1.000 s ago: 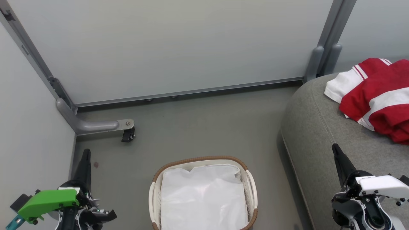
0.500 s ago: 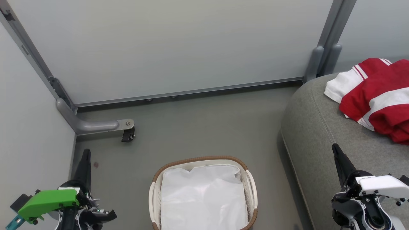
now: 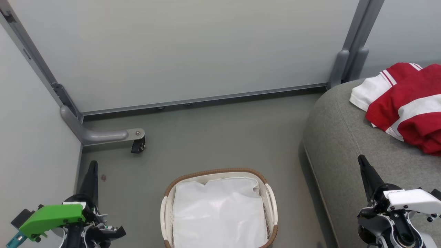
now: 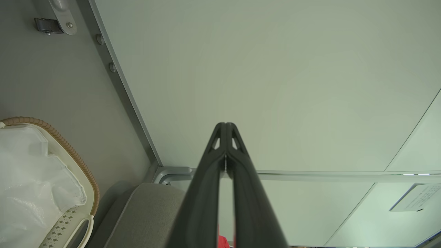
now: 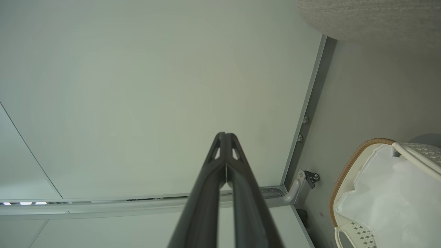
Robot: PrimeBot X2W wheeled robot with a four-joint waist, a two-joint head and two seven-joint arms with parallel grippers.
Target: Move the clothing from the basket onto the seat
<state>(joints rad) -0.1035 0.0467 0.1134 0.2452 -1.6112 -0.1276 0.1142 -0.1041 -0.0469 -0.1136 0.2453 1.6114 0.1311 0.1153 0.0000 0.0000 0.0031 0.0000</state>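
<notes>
Red clothing [image 3: 410,106] with white stripe bands lies crumpled on the grey seat [image 3: 341,137] at the right of the head view. The white basket [image 3: 217,171] with a brown woven rim stands on the floor at bottom centre, with just its white liner sheet [image 3: 218,210] inside. My left gripper [image 3: 92,164] is at lower left, shut and holding nothing, well left of the basket. My right gripper [image 3: 361,159] is at lower right over the seat's front part, shut and holding nothing. The left wrist view shows the left gripper [image 4: 225,124] with fingertips touching; the right gripper [image 5: 225,134] looks the same in its wrist view.
Pale partition panels [image 3: 179,48] close off the back and left. A grey panel foot with a black caster [image 3: 137,144] juts onto the floor at the left. Grey floor [image 3: 220,134] lies between basket, panels and seat.
</notes>
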